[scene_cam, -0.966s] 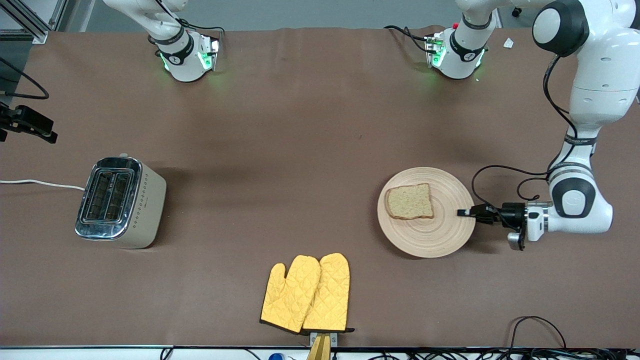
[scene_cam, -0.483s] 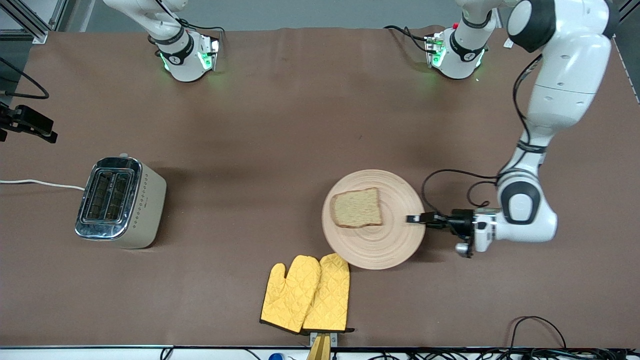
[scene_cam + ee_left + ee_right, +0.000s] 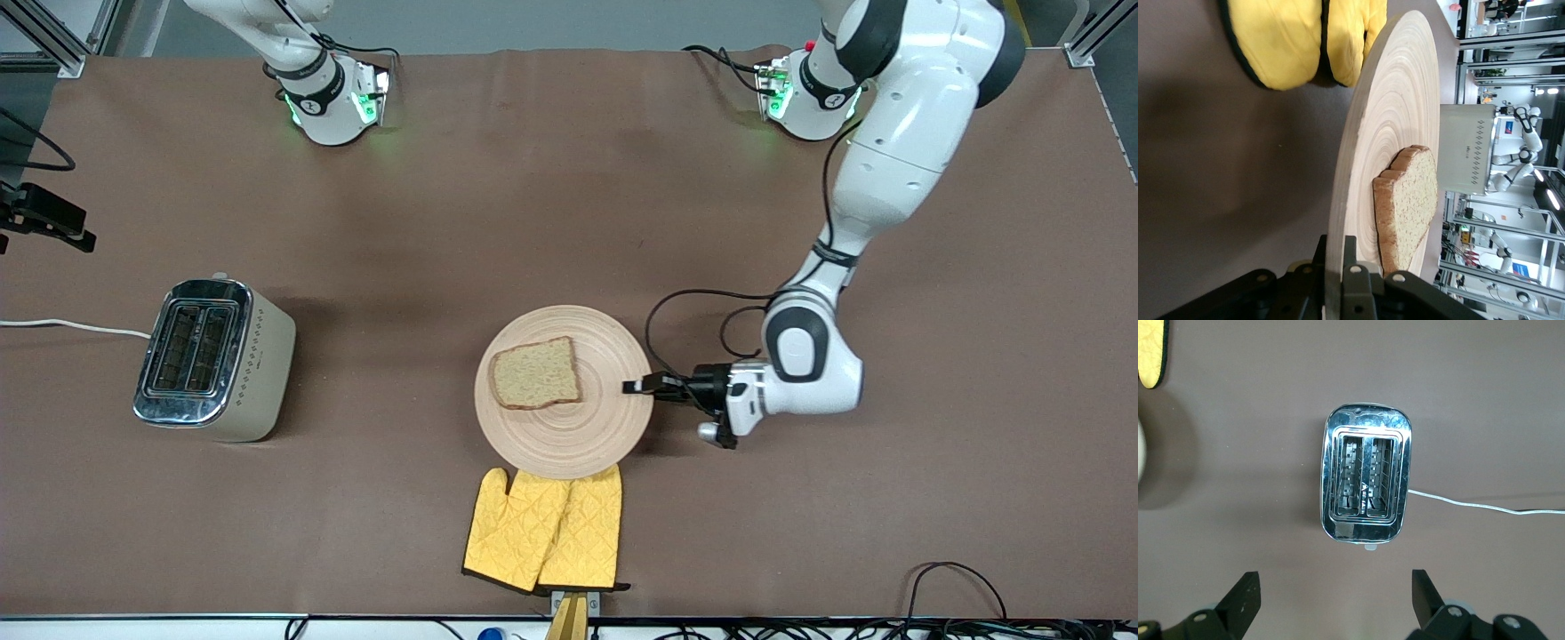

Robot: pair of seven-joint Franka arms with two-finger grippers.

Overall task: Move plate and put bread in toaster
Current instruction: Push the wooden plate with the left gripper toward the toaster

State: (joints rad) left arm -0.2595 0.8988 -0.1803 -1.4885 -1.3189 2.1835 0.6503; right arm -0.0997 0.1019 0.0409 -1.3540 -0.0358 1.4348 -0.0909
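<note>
since the earlier frame the plate [image 3: 564, 405], clamped at its rim by the left end effector [image 3: 637, 387], has been carried through the air toward the toaster [image 3: 213, 359] with the bread [image 3: 535, 373] aboard. its edge now is above the oven mitts [image 3: 544, 532]. the right end effector [image 3: 1336, 600] hangs open above the toaster.

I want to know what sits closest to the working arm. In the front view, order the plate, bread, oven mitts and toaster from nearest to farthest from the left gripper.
1. Plate: its rim is clamped in the left gripper.
2. Bread: lying on the plate.
3. Oven mitts: nearer the front camera, partly under the plate's edge.
4. Toaster: at the right arm's end of the table.
</note>
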